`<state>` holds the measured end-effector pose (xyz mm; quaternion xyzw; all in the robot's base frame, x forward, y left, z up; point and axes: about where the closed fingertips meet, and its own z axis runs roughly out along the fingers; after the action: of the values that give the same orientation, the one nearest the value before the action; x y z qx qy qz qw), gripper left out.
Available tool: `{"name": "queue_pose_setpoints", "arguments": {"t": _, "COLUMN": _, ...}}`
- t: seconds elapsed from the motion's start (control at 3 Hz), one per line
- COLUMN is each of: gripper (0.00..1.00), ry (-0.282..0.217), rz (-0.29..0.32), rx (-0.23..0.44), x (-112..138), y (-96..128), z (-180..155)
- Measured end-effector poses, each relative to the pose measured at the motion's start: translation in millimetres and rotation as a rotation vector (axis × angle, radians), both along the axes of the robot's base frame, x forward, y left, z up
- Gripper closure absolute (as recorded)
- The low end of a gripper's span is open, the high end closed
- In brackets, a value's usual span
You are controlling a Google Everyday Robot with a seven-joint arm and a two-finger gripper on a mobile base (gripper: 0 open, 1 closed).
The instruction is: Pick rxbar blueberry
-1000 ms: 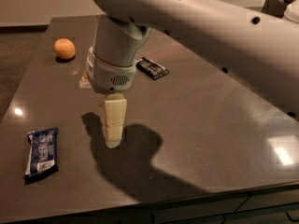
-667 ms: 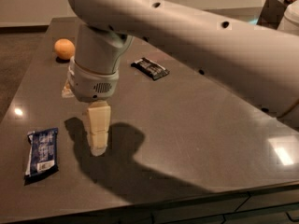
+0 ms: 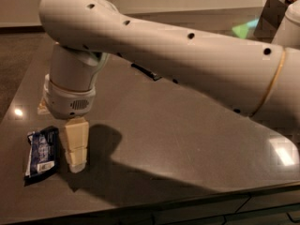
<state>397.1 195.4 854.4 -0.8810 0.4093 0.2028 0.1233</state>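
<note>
The rxbar blueberry (image 3: 42,154), a flat bar in a dark blue wrapper with white lettering and a small pale label, lies near the table's front left edge. My gripper (image 3: 76,159) hangs from the large white arm (image 3: 178,64) and points down just right of the bar, close beside it, near the tabletop. The smaller black-wrapped bar (image 3: 146,72) lies further back and is mostly hidden behind the arm.
The dark grey table (image 3: 178,139) has its front edge along the bottom and its left edge near the blue bar. A pale scrap (image 3: 42,108) peeks out behind the wrist at the left. The arm covers much of the table's back.
The arm has swung left and toward the front, bringing my gripper from mid-table to right beside the blue bar. The orange at the back left is now hidden by the arm.
</note>
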Motion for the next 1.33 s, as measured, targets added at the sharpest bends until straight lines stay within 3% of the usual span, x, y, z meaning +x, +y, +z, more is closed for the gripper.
{"name": "queue_pose_setpoints", "arguments": {"t": 1.0, "gripper": 0.0, "ry": 0.003, "rz": -0.008, "rx": 0.001, "x": -15, "y": 38, "z": -24}}
{"name": "queue_pose_setpoints", "arguments": {"t": 1.33, "gripper": 0.21, "ry": 0.003, "rz": -0.015, "rx": -0.029, "x": -13, "y": 42, "z": -30}}
